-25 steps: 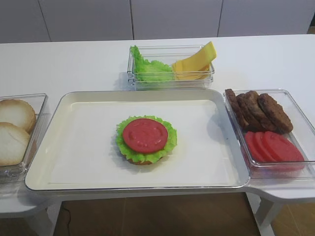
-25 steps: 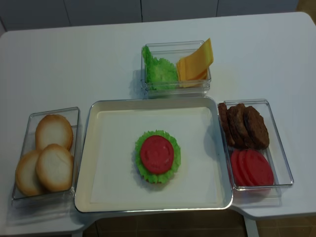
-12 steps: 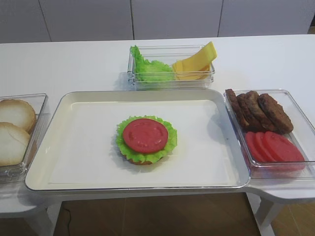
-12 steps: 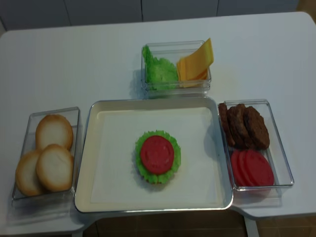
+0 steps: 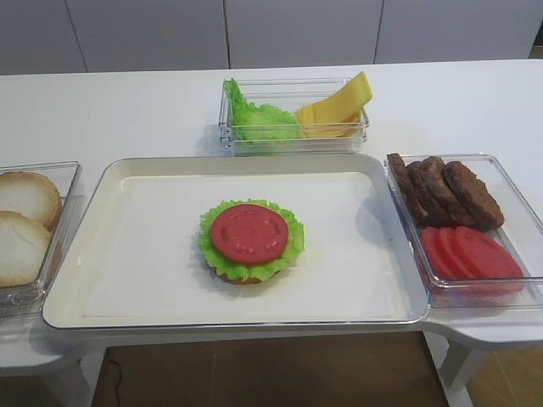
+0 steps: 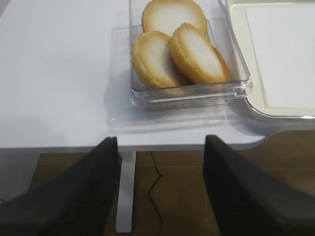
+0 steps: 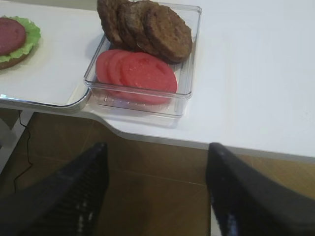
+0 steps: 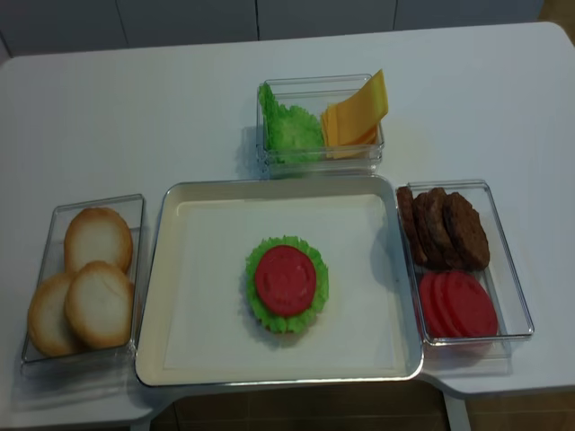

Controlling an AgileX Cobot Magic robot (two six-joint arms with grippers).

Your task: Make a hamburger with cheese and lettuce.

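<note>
The hamburger (image 5: pixel 250 242) sits mid-tray: a tan bun base, a frilly green leaf and a round red tomato slice on top. It also shows in the realsense view (image 8: pixel 287 283) and at the right wrist view's left edge (image 7: pixel 15 39). The cheese (image 5: pixel 335 110) (image 8: pixel 355 117) leans in the right half of the back clear bin, beside the lettuce (image 5: pixel 254 120) (image 8: pixel 289 128). Neither arm shows in the high views. My right gripper (image 7: pixel 157 147) is open and empty, off the table's front edge. My left gripper (image 6: pixel 161 140) is open and empty, off the front edge too.
A cream tray (image 5: pixel 127 254) fills the middle. A clear bin at the left holds three pale bun halves (image 6: pixel 177 49) (image 8: pixel 90 278). A clear bin at the right holds brown patties (image 5: pixel 445 191) (image 7: pixel 147 24) and tomato slices (image 5: pixel 471 254) (image 7: pixel 138 71).
</note>
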